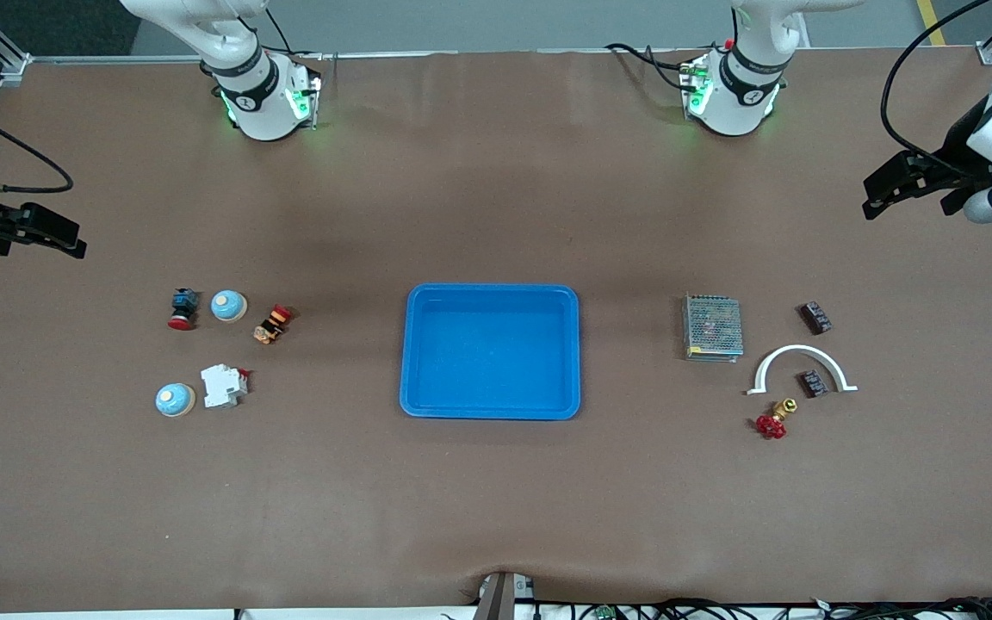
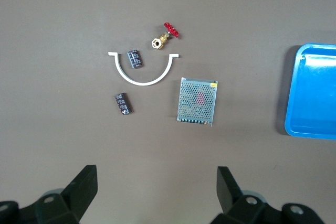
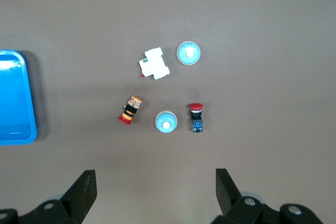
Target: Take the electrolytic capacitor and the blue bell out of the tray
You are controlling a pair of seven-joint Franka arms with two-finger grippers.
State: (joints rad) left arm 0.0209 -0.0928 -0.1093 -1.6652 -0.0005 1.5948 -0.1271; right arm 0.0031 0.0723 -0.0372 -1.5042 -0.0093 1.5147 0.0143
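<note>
My left end effector (image 2: 155, 192) hangs empty, fingers spread, over bare table (image 1: 496, 517) at its own end. Right end effector (image 3: 152, 192) likewise, spread and empty. Two black capacitors (image 1: 815, 317) (image 1: 812, 382) lie near a white arch (image 1: 802, 353). Two blue bells (image 1: 228, 305) (image 1: 175, 399) sit toward the right arm's end. Blue tray (image 1: 491, 410) between. No legible writing.

The tray (image 1: 491, 412) lies between the bells (image 1: 228, 305) and capacitors (image 1: 815, 317).

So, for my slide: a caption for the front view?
Blue tray mid-table, two bells and two capacitors at opposite ends, both claws open.
</note>
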